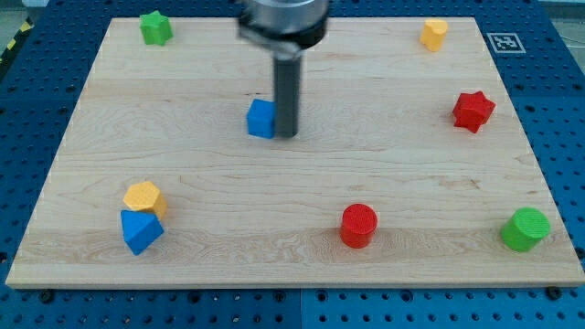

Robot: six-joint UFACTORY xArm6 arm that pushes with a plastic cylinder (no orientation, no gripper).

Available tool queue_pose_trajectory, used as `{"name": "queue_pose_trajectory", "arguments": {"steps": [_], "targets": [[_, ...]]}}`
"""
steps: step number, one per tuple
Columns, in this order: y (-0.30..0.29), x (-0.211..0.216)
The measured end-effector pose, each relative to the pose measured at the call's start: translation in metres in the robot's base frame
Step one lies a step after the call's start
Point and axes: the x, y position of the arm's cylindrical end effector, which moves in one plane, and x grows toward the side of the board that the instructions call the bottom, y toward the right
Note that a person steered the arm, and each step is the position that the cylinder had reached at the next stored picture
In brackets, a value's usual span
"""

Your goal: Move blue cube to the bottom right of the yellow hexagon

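The blue cube (261,119) sits on the wooden board (183,164), left of centre in its upper half. My tip (287,135) is down on the board right against the cube's right side. A yellow hexagon-shaped block (143,197) lies at the lower left, touching a second, angular blue block (140,230) just below it. Another small yellow block (434,34) sits near the top right corner; its exact shape is hard to make out.
A green star (155,27) is at the top left. A red star (473,111) is at the right. A red cylinder (358,225) is at the bottom centre-right. A green cylinder (526,228) is near the bottom right corner.
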Motion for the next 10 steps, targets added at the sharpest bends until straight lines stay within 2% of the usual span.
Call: {"name": "queue_pose_trajectory", "arguments": {"steps": [1,3,4,5,6,7,8,9,10], "targets": [[-0.029,0.044],[0.028,0.003],[0.053,-0.032],[0.047,-0.067],[0.0,-0.077],[-0.032,-0.057],[-0.036,-0.008],[-0.036,0.02],[-0.034,-0.004]]}}
